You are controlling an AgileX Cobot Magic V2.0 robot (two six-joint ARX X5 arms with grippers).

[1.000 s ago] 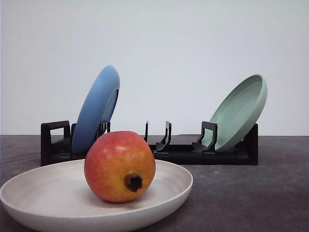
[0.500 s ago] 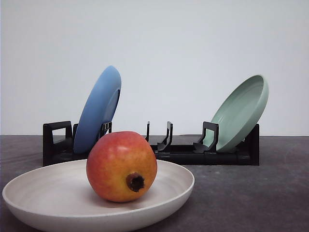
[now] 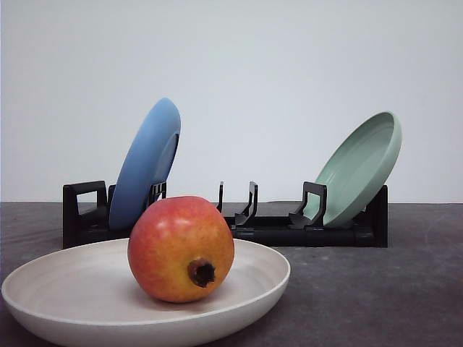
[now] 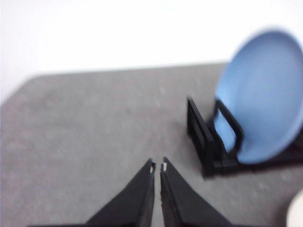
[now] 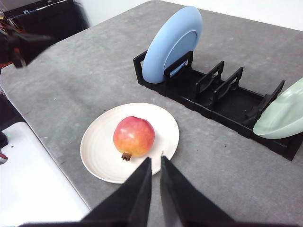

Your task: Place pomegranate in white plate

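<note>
- The pomegranate (image 3: 181, 249) sits in the white plate (image 3: 65, 278), its dark calyx stub facing the front camera; I judge the placing step done.
- In the right wrist view the fruit (image 5: 134, 136) rests near the middle of the plate (image 5: 99, 146), free of any grip.
- The right pincer (image 5: 155, 161) hangs above the worktop (image 5: 94, 71), just beside the plate's near rim; its jaws are together and hold nothing.
- The left pincer (image 4: 157, 167) has its tips nearly touching, a thin slit between them, and is empty; it points over bare worktop beside the rack (image 4: 203, 137) holding the blue plate (image 4: 262, 99).
- That view is blurred, so finer detail is hard to tell.
- Next move, as I judge: none on the fruit; the arms only need to draw clear without nudging the plate.
</note>
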